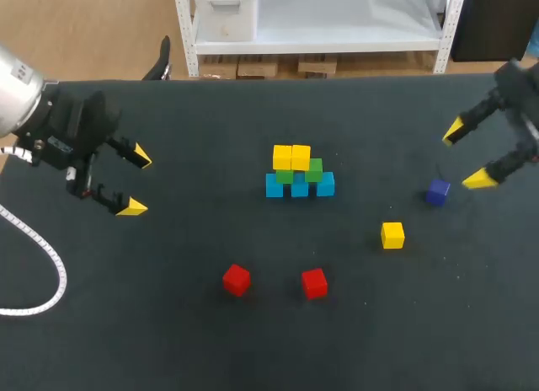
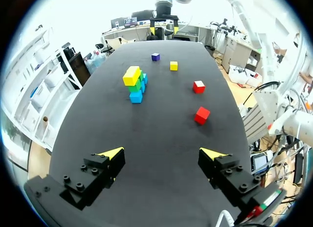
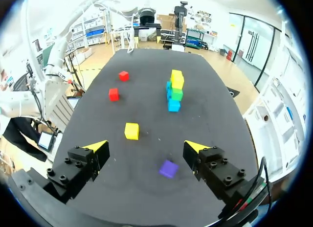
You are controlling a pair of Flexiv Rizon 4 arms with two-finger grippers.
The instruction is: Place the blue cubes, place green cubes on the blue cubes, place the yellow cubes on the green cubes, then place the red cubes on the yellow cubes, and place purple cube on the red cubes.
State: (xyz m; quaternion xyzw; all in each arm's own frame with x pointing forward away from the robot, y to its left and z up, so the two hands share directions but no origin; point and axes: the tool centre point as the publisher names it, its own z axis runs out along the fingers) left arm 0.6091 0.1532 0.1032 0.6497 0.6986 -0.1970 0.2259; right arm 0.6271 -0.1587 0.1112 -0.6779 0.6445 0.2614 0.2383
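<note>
Yellow cubes (image 1: 291, 157), two of them, sit on the green cubes (image 1: 313, 169), which rest on the blue cubes (image 1: 300, 187) at the middle of the surface (image 1: 168, 332). A third yellow cube (image 1: 392, 235), two red cubes (image 1: 237, 280) and the purple cube (image 1: 437, 191) lie loose.

My left gripper (image 1: 137, 182) and right gripper (image 1: 467, 155) are both wide open and hold nothing.

Hazard: the two stacked yellow cubes appear to sit off-centre, so a hard or misaligned placement could topple them. The right gripper could also nudge the purple cube near it.

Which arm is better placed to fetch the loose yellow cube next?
Right, most likely. The loose yellow cube lies right of the stack, near the open right gripper, with only the purple cube nearer it. The open left gripper sits on the stack's far side, farther off.
</note>
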